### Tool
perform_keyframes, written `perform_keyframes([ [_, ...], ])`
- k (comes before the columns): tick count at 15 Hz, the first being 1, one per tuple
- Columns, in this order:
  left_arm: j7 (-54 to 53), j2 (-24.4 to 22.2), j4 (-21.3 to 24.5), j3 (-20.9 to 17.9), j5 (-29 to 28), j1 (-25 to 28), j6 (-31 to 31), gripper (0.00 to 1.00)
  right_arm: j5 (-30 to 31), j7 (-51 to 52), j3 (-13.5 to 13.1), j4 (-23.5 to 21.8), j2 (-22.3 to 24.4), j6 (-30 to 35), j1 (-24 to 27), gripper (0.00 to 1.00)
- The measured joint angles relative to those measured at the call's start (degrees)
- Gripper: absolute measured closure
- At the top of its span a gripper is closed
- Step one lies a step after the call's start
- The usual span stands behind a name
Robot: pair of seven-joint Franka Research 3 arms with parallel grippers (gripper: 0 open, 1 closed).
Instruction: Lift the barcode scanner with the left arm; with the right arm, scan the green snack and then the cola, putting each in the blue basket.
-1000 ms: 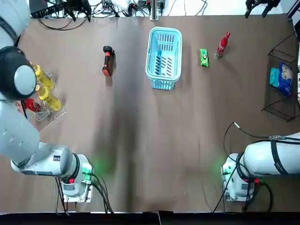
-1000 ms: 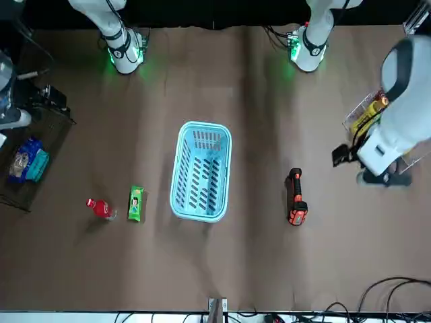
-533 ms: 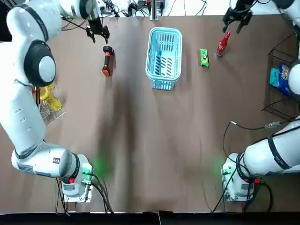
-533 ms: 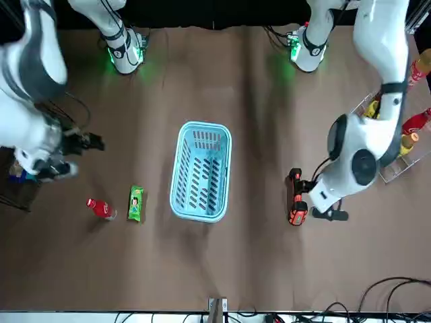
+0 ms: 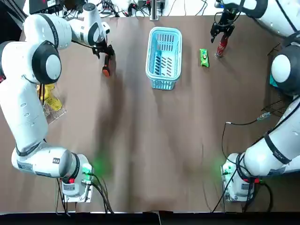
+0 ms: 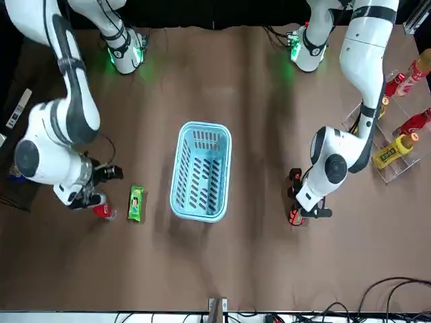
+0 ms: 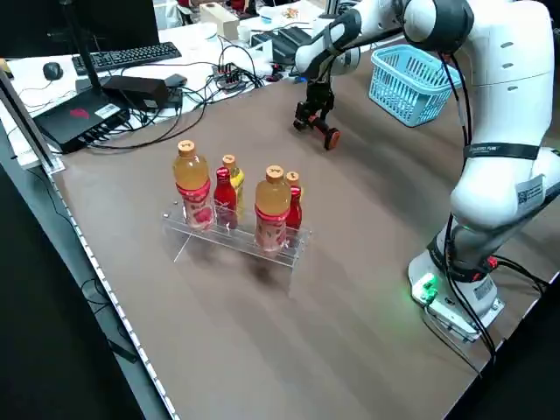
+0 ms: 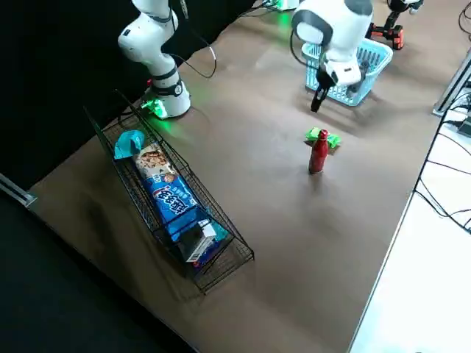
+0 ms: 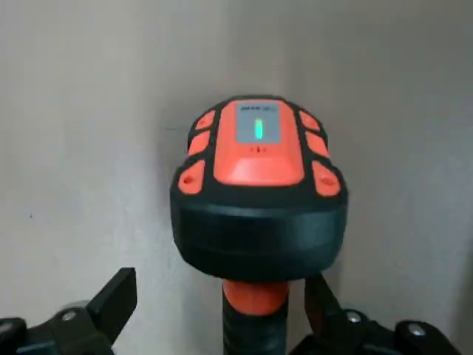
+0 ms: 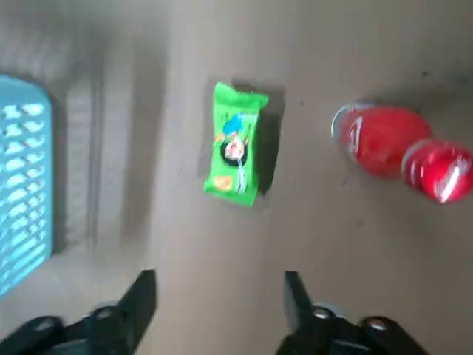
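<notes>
The left gripper (image 5: 103, 48) is hanging low over the barcode scanner (image 5: 107, 65) at the table's far side. Its fingers (image 9: 117, 297) are spread open, with the scanner's handle lying between them. The blue basket (image 5: 165, 30) is sitting mid-table. To its right the green snack (image 5: 203, 57) is lying flat beside the upright cola (image 5: 221, 46). The right gripper (image 5: 222, 29) is hovering above the cola with its fingers apart, and the snack is lying ahead of the fingertips.

Top camera: overhead, straight down, arm bases (image 5: 75, 183) at the bottom edge. Front camera: across the table (image 6: 256, 101), facing the robot. Both share the blue basket (image 5: 163, 50). Side cameras: raised, diagonal, one per flank. Wrist cameras: left close on barcode scanner (image 9: 259, 192); right higher, over green snack (image 10: 236, 143) and cola (image 10: 399, 151).
</notes>
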State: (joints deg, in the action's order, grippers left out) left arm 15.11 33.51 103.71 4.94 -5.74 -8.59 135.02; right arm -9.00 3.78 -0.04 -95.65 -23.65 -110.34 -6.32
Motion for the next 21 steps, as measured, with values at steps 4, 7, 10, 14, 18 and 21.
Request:
perform_keyframes([
  [4, 0.01, -0.01, 0.22, 0.02, -0.01, -0.28, 0.0, 0.01, -0.02, -2.47, 0.03, 0.46, -6.89, -7.77, -0.03, 0.31],
  [7, 0.05, 0.0, 0.53, 0.02, -0.01, -0.35, 0.0, 0.15, -0.02, -3.61, 0.11, 2.02, -9.72, -8.73, -0.23, 0.32],
  [10, 0.06, -0.01, 0.68, 0.02, -0.01, -0.35, 0.0, 0.32, -0.04, -3.78, 0.15, 2.24, -11.34, -10.96, -0.45, 0.32],
  [14, 0.09, -0.07, 0.66, 0.09, -0.01, -0.39, -0.19, 0.53, -0.04, -3.92, 0.17, 2.25, -14.17, -14.76, -0.96, 0.32],
  [18, 0.09, -0.31, 0.41, 0.02, -0.14, -0.25, -0.53, 0.65, -0.04, -3.92, 0.2, 2.3, -16.48, -17.27, -1.44, 0.38],
  [21, 0.09, -3.25, -1.16, -0.04, -0.15, 0.03, -4.02, 0.65, -0.04, -3.92, 0.26, 2.76, -16.98, -17.17, -1.46, 0.52],
])
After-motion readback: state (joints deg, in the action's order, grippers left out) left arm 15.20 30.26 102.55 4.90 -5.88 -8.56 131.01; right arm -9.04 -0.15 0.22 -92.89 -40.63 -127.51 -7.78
